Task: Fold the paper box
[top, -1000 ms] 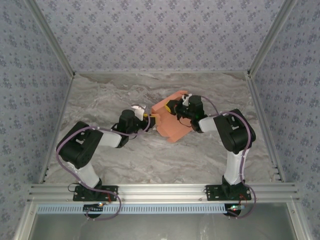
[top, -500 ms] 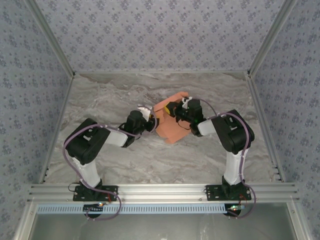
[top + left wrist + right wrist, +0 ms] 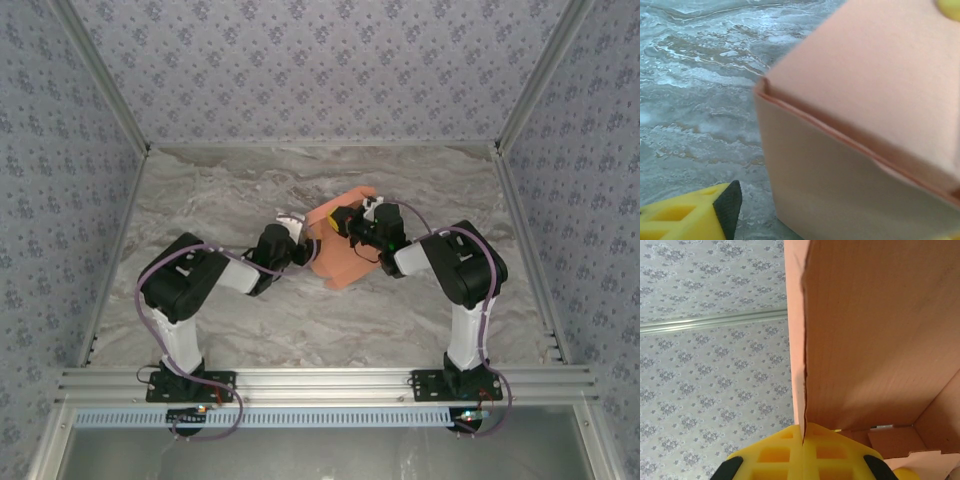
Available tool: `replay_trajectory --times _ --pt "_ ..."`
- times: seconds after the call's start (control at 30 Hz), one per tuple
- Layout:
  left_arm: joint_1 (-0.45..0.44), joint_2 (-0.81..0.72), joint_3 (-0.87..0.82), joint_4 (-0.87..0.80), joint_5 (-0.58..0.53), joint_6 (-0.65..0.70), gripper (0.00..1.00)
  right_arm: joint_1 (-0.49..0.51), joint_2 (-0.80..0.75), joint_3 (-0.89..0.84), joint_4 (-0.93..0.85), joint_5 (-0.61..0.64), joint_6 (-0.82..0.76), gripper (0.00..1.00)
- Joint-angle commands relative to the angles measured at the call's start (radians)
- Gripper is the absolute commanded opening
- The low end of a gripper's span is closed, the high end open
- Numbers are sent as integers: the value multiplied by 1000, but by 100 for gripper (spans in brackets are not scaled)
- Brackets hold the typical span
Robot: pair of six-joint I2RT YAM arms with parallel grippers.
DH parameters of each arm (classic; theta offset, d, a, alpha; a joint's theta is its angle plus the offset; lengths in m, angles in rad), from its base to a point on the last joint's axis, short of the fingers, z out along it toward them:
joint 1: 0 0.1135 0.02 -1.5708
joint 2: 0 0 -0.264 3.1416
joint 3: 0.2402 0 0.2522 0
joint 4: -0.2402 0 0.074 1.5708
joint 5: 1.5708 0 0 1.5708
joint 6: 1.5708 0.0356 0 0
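Paper box (image 3: 338, 262) sits approx mid-table, a bit toward the back, btwn the two grippers. It's salmon-orange and partly folded, w/ panels at angles to each other, not lying flat on the table (image 3: 220, 200).

Right gripper (image 3: 352, 222) is at the box's far-right part, jaws closed on a thin cardboard wall. In the right wrist view that wall's edge runs straight down into the seam btwn the two yellow fingers (image 3: 765, 457), pinched there. Right of the edge is the box's inner side, w/ a tab and a notch low in the corner. Behind it is the patterned wall (image 3: 705, 380), crossed by a metal rail (image 3: 710, 323).

Left gripper (image 3: 303, 250) is at the box's left edge, jaws spread, not gripping. In the left wrist view one yellow finger w/ a black pad (image 3: 729, 210) sits low left, clear of the cardboard, w/ a strip of table showing btwn them. A box corner looms very close on the right, blurred, two panels meeting along a diagonal crease. There's a small yellow bit at the top right corner; can't tell whose it is.
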Motion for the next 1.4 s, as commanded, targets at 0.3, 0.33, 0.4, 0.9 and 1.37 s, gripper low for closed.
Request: replay_trajectory --times 0.3,0.33,0.4,0.9,1.37 --pt "28 52 99 67 97 49 70 5 22 -22 -33 -56 -34 9" --pt "25 55 93 77 90 40 65 5 20 -24 -30 -51 -32 11" --pt "16 53 87 73 53 30 56 4 14 -31 -28 -38 -29 13" --pt "-46 64 52 97 -182 -11 60 17 -98 -139 -85 132 -10 18" --pt "-50 79 -9 203 -169 -41 58 25 -89 -106 -107 145 23 22"
